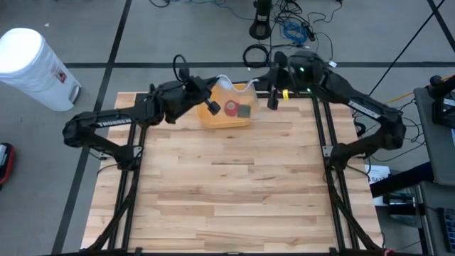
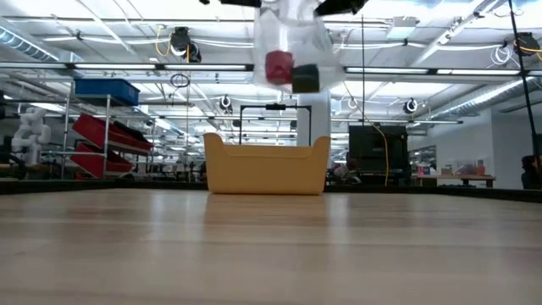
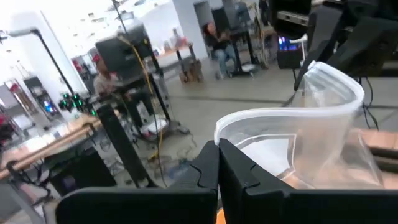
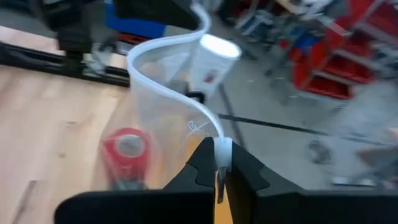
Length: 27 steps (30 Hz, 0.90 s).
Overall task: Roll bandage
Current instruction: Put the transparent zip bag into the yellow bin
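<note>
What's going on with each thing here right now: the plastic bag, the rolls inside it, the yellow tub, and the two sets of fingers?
Clear plastic bag: held up above the tub, mouth open.
Red roll: inside the bag.
Dark roll: inside the bag, beside the red one.
Yellow tub: upright on the table, under the bag.
Left fingers: shut on the bag's rim.
Right fingers: shut on the bag's rim.

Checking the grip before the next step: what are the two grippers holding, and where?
Both hold one clear plastic bag by its top rim, left gripper and right gripper on opposite edges, above the yellow bin.
</note>
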Motion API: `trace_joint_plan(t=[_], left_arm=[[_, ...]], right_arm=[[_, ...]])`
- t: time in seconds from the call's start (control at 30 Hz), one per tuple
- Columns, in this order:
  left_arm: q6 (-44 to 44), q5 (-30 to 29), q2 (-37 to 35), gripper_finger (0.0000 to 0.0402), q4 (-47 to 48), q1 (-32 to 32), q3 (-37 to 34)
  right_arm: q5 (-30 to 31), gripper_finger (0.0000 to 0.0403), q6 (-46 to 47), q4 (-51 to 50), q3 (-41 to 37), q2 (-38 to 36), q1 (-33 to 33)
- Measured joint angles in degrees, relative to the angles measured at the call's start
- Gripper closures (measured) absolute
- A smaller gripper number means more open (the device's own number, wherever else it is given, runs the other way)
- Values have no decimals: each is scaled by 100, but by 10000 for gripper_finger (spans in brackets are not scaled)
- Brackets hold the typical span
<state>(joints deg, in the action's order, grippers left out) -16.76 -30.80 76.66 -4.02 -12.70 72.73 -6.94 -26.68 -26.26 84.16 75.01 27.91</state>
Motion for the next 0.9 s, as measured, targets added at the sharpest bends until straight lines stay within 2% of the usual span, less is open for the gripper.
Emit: trace_joint_plan(t=[0.13, 0.2, 0.47, 0.73, 0.9], left_arm=[[402, 269, 0, 400, 501, -285, 0], [545, 419, 3, 400, 791, -388, -1], [595, 380, 306, 400, 1368, -758, -9], [601, 373, 954, 400, 1700, -1277, -9], [634, 366, 1278, 400, 1814, -1520, -9]], right_arm=[[-821, 398, 55, 87, 0, 422, 409], [-861, 398, 56, 141, 0, 635, 528], [-1020, 395, 53, 406, 0, 1310, 819], [-1173, 393, 26, 510, 0, 1566, 1035], [-1561, 393, 46, 336, 0, 1752, 1174]])
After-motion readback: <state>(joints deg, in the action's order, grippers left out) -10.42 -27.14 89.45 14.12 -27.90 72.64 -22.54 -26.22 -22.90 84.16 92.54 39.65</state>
